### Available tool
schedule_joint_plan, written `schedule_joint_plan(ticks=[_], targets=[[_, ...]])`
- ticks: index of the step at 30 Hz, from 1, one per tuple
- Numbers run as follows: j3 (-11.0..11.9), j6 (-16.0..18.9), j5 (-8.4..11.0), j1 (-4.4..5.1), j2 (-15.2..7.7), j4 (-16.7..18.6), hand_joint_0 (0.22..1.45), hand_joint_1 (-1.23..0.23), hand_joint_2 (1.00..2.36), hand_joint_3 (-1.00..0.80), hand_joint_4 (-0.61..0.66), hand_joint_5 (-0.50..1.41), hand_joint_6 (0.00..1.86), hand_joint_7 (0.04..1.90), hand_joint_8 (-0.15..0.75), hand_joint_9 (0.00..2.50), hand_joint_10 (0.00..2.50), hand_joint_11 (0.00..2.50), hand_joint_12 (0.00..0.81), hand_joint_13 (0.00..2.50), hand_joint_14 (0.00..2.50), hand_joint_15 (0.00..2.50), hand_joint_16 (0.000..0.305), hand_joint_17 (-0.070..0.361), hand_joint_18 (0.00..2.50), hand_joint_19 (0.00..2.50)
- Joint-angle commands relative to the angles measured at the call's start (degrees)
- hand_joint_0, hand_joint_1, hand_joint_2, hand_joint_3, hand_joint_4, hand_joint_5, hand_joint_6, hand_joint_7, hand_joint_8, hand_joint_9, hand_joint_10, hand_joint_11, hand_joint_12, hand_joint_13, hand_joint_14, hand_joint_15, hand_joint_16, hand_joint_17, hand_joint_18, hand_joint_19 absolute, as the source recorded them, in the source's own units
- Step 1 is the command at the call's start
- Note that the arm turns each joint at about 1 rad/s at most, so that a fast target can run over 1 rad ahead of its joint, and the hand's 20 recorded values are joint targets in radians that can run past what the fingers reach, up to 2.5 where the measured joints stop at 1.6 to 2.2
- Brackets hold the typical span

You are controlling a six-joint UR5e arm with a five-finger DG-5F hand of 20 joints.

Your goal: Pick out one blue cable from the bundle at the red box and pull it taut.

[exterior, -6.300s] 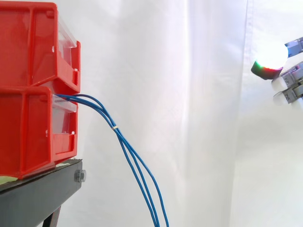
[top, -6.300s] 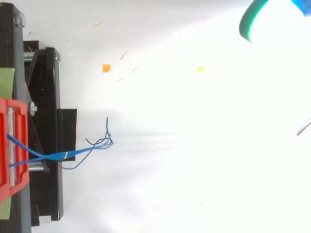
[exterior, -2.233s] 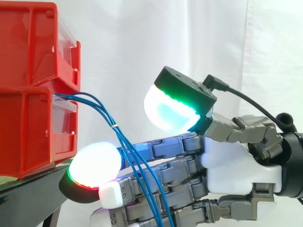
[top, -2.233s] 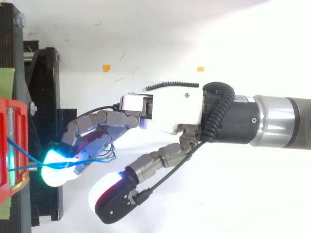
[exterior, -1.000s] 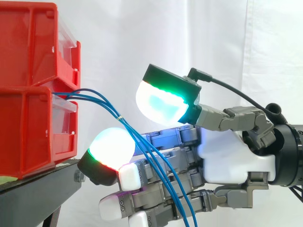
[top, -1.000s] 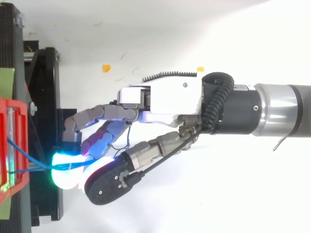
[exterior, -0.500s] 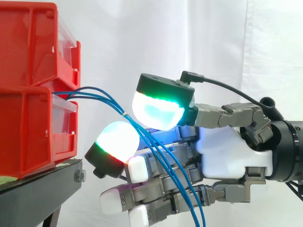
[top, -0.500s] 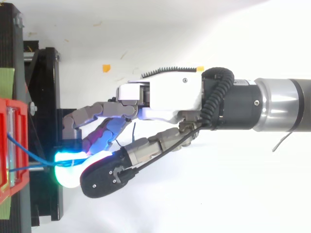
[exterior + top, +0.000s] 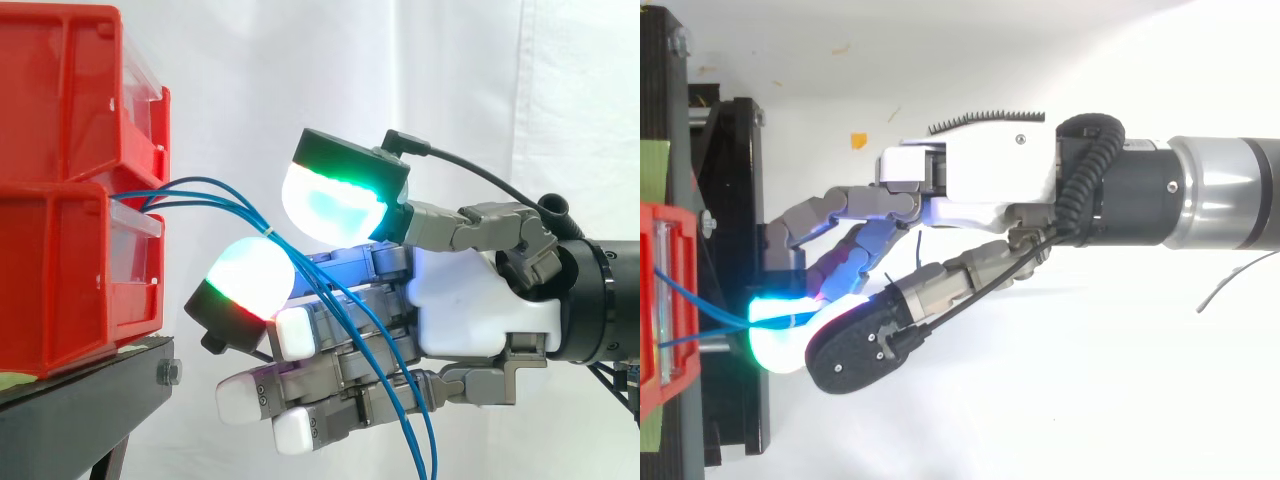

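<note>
The blue cables (image 9: pixel 205 184) lead rightward out of the red box (image 9: pixel 60 270) into the hand (image 9: pixel 470 300), pinched between its thumb and a curled fingertip, so tautening likely means drawing rightward.

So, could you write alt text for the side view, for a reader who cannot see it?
A robot hand reaches in from the right and meets a bundle of blue cables beside two stacked red bins on a black stand. The cables come out between the bins, arch over to the hand and hang down across it, before a white curtain.
</note>
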Motion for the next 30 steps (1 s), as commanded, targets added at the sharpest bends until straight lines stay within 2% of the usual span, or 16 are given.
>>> schedule_joint_plan(ticks=[1, 4, 7, 14, 20, 24, 25, 28, 30], targets=[[0.11, -0.01, -1.19, -0.47, 0.01, -0.28, 0.57, -0.54, 1.01, -0.4, 0.14, -0.13, 0.7, 1.03, 0.242, 0.88, 0.02, 0.5, 0.314, 0.66, 0.01, 0.25, 0.04, 0.09, 0.48, 0.52], [0.2, -0.01, -1.54, -0.65, 0.01, -0.28, 0.58, -0.43, 1.01, -0.41, 0.14, -0.13, 0.73, 1.0, 0.244, 0.9, 0.02, 0.5, 0.311, 0.66, 0.01, 0.26, 0.04, 0.09, 0.48, 0.53], [0.11, -0.01, -1.54, -0.65, 0.01, -0.28, 0.59, -0.4, 1.01, -0.38, 0.14, -0.13, 0.72, 1.01, 0.249, 0.91, 0.02, 0.51, 0.312, 0.68, 0.01, 0.27, 0.041, 0.091, 0.5, 0.55], [0.2, -0.01, -1.63, -1.17, 0.01, -1.33, 0.58, -0.48, 1.02, -0.29, 0.13, -0.13, 0.72, 1.03, 0.251, 0.9, 0.02, 0.52, 0.319, 0.68, 0.01, 0.28, 0.041, 0.092, 0.49, 0.54], [0.46, -0.44, -2.42, -1.53, 0.01, -1.51, 0.57, -0.5, 1.02, -0.17, 0.13, -0.16, 0.85, 0.9, 0.252, 0.89, 0.02, 0.57, 0.323, 0.67, 0.01, 0.28, 0.041, 0.093, 0.49, 0.54], [1.78, -0.88, -2.95, -1.97, 0.01, -3.62, 0.57, -0.51, 1.02, -0.13, 0.13, -0.16, 0.87, 0.89, 0.256, 0.88, 0.02, 0.59, 0.327, 0.67, 0.01, 0.28, 0.042, 0.095, 0.5, 0.55], [2.04, -1.06, -2.95, -2.05, 0.01, -4.23, 0.57, -0.55, 1.02, -0.12, 0.14, -0.17, 0.89, 0.88, 0.264, 0.88, 0.02, 0.59, 0.337, 0.67, 0.01, 0.27, 0.044, 0.1, 0.52, 0.53], [2.57, -1.41, -3.03, -2.23, 0.01, -5.2, 0.57, -0.56, 1.02, -0.14, 0.14, -0.17, 0.9, 0.84, 0.259, 0.87, 0.02, 0.59, 0.332, 0.67, 0.01, 0.28, 0.044, 0.099, 0.51, 0.54], [2.66, -1.5, -3.03, -2.32, 0.01, -5.46, 0.56, -0.58, 1.02, -0.21, 0.14, -0.17, 0.89, 0.84, 0.255, 0.87, 0.02, 0.6, 0.323, 0.66, 0.01, 0.29, 0.042, 0.095, 0.49, 0.55]])
